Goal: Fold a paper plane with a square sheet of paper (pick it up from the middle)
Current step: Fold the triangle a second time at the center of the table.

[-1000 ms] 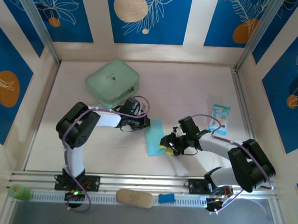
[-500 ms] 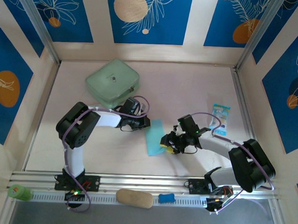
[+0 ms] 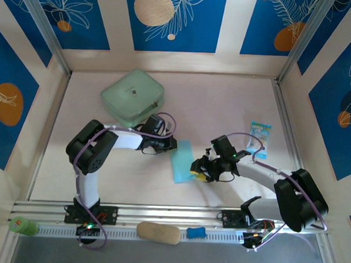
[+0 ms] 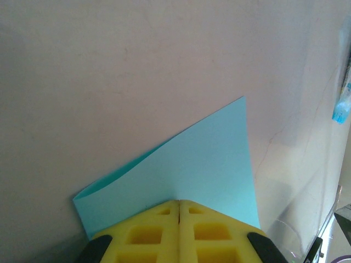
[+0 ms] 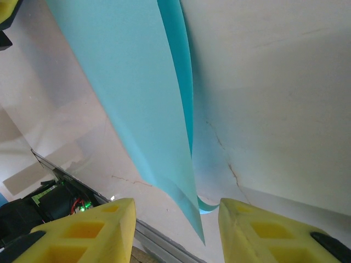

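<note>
Starting at the far left, a small green cylinder (image 3: pixel 22 225) lies on the front rail, clear of the work. Up the table (image 3: pixel 224 99) sits a mint-green case (image 3: pixel 133 97), and the left arm's wrist lies just in front of its near corner. The left gripper (image 3: pixel 170 144) reaches rightward to the far left corner of the square sheet of paper (image 3: pixel 182 161). In the left wrist view its yellow fingers (image 4: pixel 148 235) are pressed together with no gap, clamped on the sheet's edge.

The sheet lies near the middle of the table, between the two grippers. It is folded over into a narrow rectangle, and one layer bows up off the other. A tan oblong object (image 3: pixel 158 232) and a small blue piece (image 3: pixel 196 232) rest on the front rail below it, well apart from it.

The right gripper (image 3: pixel 196 171) meets the sheet's near right corner. In the right wrist view its fingers (image 5: pixel 93 230) stand apart, and the layered corner of the paper hangs in the gap with its curled under layer reaching the right-hand finger. Farther right, a printed packet (image 3: pixel 259 139) lies near the side wall, beside the right forearm.
</note>
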Robot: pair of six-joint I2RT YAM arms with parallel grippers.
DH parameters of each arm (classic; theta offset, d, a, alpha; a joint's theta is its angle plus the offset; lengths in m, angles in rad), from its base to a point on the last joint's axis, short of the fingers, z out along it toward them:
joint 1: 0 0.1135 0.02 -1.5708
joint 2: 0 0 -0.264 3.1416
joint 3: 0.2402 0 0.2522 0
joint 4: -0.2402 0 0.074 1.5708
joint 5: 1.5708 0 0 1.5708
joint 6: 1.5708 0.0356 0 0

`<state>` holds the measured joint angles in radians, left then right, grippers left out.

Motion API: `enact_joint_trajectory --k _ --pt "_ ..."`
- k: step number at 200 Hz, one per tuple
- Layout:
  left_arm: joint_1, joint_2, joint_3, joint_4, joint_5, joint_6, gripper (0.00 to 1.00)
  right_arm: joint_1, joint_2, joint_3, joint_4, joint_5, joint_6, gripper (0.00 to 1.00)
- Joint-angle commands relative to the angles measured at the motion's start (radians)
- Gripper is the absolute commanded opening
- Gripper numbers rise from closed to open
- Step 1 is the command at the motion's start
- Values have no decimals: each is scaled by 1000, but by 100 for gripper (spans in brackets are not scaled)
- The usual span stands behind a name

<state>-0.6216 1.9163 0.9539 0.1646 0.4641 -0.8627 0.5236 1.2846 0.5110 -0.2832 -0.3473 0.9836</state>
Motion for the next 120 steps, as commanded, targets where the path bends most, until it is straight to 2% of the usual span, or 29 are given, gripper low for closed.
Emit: enact_joint_trajectory --k 1,54,120 --pt "7 8 -30 -83 -4 -4 5 4 -11 22 -36 -15 -15 43" --pt "7 1 -30 -88 -5 -1 5 6 -36 -2 -62 -8 -16 43" --pt "6 7 -27 -85 0 -3 5 -1 -23 -12 36 -11 11 44"
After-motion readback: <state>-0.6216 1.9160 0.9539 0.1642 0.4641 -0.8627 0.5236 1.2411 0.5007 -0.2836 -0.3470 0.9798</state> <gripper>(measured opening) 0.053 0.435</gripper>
